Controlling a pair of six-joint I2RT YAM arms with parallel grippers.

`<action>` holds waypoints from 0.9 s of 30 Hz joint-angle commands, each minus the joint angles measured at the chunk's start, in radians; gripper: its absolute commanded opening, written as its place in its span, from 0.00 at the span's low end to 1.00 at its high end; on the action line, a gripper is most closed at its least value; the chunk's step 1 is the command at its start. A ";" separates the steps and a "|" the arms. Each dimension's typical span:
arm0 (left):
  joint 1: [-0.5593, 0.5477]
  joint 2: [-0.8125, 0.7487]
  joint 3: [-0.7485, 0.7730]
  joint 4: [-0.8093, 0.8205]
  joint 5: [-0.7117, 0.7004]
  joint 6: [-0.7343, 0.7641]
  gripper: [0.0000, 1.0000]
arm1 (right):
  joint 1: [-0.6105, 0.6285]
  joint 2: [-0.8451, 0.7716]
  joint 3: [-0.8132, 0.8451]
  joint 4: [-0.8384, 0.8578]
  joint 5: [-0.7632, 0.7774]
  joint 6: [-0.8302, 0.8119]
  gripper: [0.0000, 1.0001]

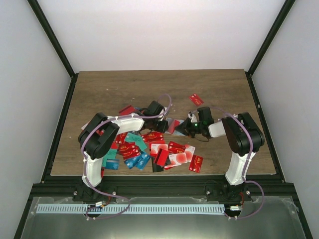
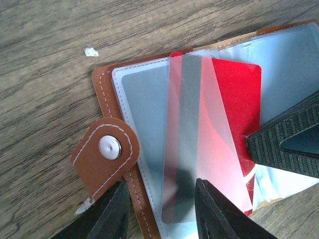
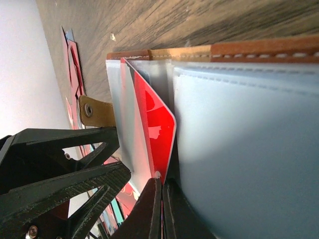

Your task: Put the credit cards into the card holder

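1 red card (image 2: 239, 99) pinched by right end effector (image 3: 160, 181) on card holder (image 2: 103, 97); left end effector (image 2: 160, 184) spread.

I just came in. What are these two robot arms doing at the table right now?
They are loading a brown card holder, which lies open on the wooden table. The right gripper is shut on the edge of a red card that sits partly under one clear sleeve. The left gripper, jaws apart, is at the holder's near edge, astride that sleeve. Many other cards lie loose on the table near the arms.
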 commanded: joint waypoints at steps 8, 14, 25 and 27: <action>0.006 -0.012 -0.051 -0.101 -0.038 -0.007 0.47 | -0.013 -0.040 0.032 -0.274 0.108 -0.185 0.01; 0.028 0.020 -0.026 -0.092 -0.061 0.014 0.47 | -0.030 -0.071 0.075 -0.393 0.129 -0.272 0.01; 0.040 0.050 0.019 -0.074 -0.061 0.060 0.43 | -0.044 -0.011 0.170 -0.534 0.095 -0.386 0.01; 0.041 0.060 0.030 -0.076 -0.065 0.068 0.41 | -0.047 0.002 0.181 -0.542 0.078 -0.396 0.01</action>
